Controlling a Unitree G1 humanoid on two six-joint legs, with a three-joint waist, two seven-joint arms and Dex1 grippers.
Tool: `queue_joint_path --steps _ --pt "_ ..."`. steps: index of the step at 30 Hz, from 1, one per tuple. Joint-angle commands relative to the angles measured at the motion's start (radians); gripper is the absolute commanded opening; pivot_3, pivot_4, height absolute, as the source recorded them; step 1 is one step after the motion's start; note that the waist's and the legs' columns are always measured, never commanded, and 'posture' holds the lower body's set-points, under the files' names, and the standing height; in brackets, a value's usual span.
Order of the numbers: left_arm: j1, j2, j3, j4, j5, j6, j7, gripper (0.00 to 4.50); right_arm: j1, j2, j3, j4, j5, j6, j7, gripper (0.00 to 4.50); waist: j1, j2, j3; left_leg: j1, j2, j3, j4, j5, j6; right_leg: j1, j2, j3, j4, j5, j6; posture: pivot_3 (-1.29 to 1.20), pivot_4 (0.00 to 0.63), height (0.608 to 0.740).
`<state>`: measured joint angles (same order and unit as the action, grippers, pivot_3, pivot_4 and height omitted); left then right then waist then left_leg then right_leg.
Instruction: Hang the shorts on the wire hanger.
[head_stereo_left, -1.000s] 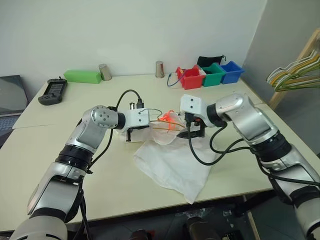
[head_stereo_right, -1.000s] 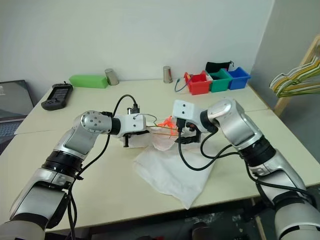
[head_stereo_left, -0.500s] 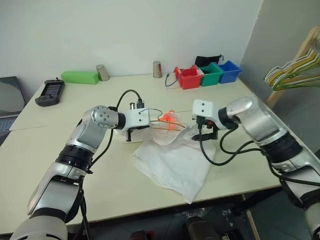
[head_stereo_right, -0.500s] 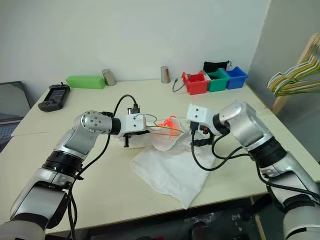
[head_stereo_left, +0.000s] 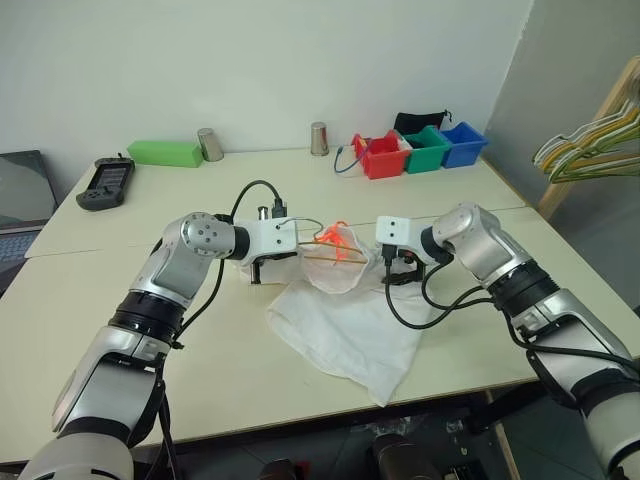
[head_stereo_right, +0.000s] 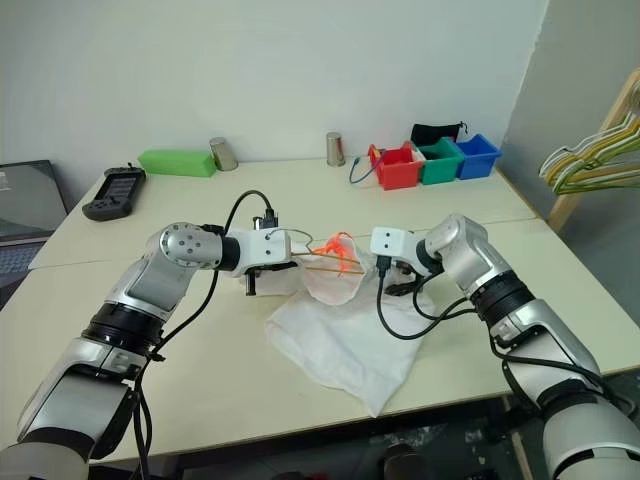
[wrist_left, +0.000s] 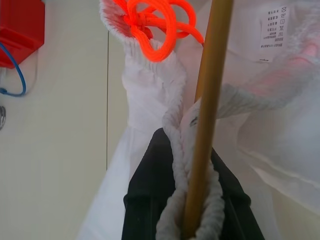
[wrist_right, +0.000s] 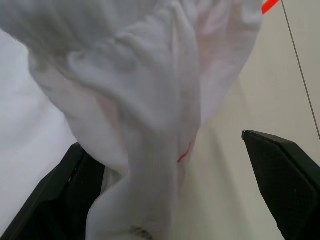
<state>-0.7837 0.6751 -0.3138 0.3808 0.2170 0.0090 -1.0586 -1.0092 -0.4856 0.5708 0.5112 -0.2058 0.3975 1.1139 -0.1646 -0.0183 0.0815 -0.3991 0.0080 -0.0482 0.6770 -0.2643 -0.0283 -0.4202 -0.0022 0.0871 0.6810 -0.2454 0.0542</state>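
Right tool (wrist_right: 175, 195) lowered onto shorts (head_stereo_left: 350, 325), jaws wide, left tool (wrist_left: 187, 210) clamped on wire hanger (wrist_left: 210, 100)

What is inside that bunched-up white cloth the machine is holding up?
A thin golden wire hanger runs through the wrinkled white fabric shorts, beside an orange drawstring. The left hand pinches wire and waistband together. The cloth leaves the hanger's hook and two of its bars uncovered.
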Motion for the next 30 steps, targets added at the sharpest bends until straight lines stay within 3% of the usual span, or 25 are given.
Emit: queue_joint_path --steps 1,17,27,30 --pt "-0.008 0.006 0.03 -0.041 -0.009 0.002 0.015 0.0 -0.044 0.013 -0.031 -0.008 -0.004 -0.019 0.018 3.77 0.0 0.0 0.0 0.0 0.0 0.0 0.0 0.0 0.0 0.0 0.0 0.0 0.0 0.0 0.0 -0.08 0.028 0.74" --pt "-0.025 -0.005 0.023 -0.029 -0.004 0.0 0.018 0.0 -0.045 0.017 -0.04 0.011 -0.035 -0.049 0.007 0.07 0.0 0.0 0.0 0.0 0.0 0.0 0.0 0.0 0.0 0.0 0.0 0.0 0.0 0.0 0.0 -0.08 0.022 0.74" --pt "-0.015 -0.001 0.028 -0.042 -0.015 -0.023 0.016 0.0 -0.032 0.015 -0.054 -0.011 -0.034 -0.026 0.007 0.07 0.0 0.0 0.0 0.0 0.0 0.0 0.0 0.0 0.0 0.0 0.0 0.0 0.0 0.0 0.0 -0.08 0.015 0.74" --pt "-0.005 0.0 0.064 -0.078 -0.081 -0.002 -0.021 0.68 -0.031 0.02 -0.069 -0.027 -0.027 -0.01 -0.005 0.0 0.0 0.0 0.0 0.0 0.0 0.0 0.0 0.0 0.0 0.0 0.0 0.0 0.0 0.0 0.0 -0.07 0.011 0.74"
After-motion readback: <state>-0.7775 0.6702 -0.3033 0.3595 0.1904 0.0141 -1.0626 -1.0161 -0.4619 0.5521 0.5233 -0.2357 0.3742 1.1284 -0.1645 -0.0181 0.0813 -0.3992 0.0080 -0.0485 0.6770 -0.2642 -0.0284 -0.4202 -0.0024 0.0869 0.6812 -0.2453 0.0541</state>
